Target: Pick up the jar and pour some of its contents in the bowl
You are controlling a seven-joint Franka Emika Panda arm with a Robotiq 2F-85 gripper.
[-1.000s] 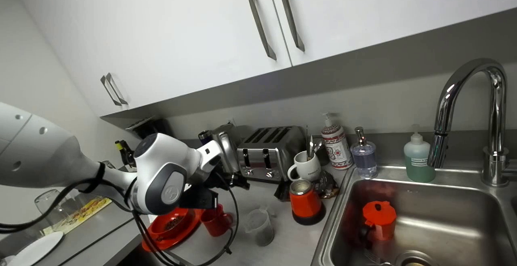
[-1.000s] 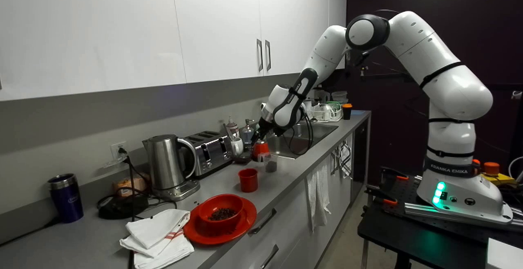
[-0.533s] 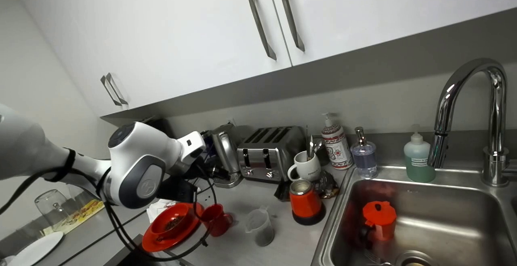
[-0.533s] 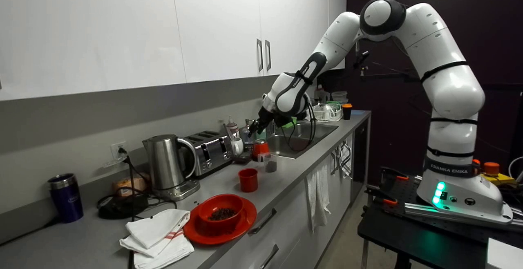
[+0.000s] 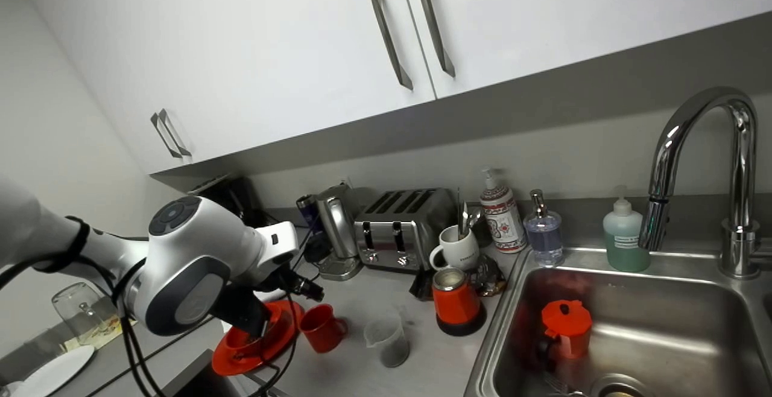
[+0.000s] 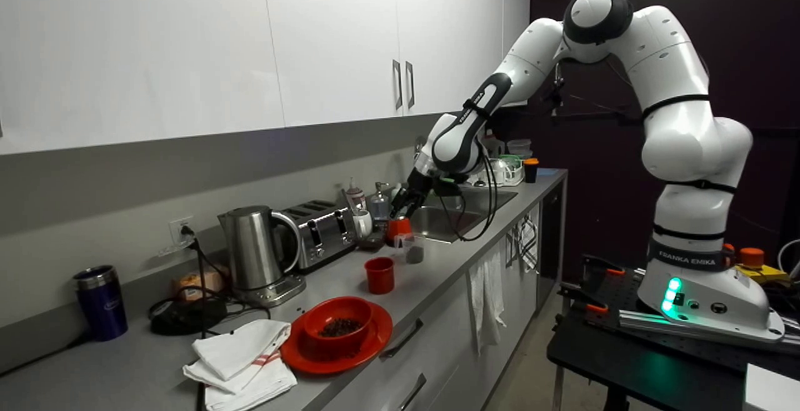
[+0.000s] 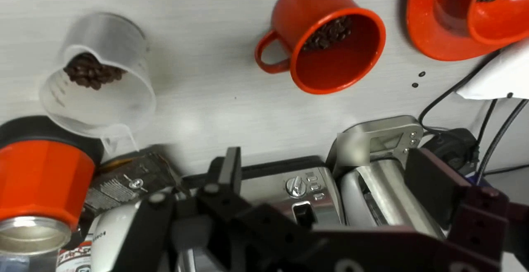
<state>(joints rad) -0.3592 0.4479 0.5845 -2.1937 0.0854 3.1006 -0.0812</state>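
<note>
The jar is a small greyish see-through cup with dark brown beans inside. It stands upright on the counter in both exterior views [image 5: 388,343] [image 6: 414,251] and shows at upper left in the wrist view [image 7: 120,40]. The bright red bowl [image 6: 330,308] holds beans and sits on a red plate [image 6: 307,361]; part of the bowl shows at the wrist view's upper right corner [image 7: 498,22]. My gripper [image 7: 328,166] is open and empty, its fingers wide apart. In the exterior views it [image 5: 307,286] [image 6: 403,203] hangs above the counter, apart from the jar.
A red cup with beans [image 7: 310,3] stands between jar and bowl. Close to the jar is an orange-red container [image 6: 399,228]. Behind are the toaster [image 6: 325,236], kettle [image 6: 250,255] and white mug [image 5: 459,252]. The sink [image 5: 657,324] lies beside; a white cloth [image 6: 240,351] lies by the plate.
The arm has moved left in an exterior view, first rising, then dipping, and my gripper now points more downward. The jar, bowl and red cup have not moved.
</note>
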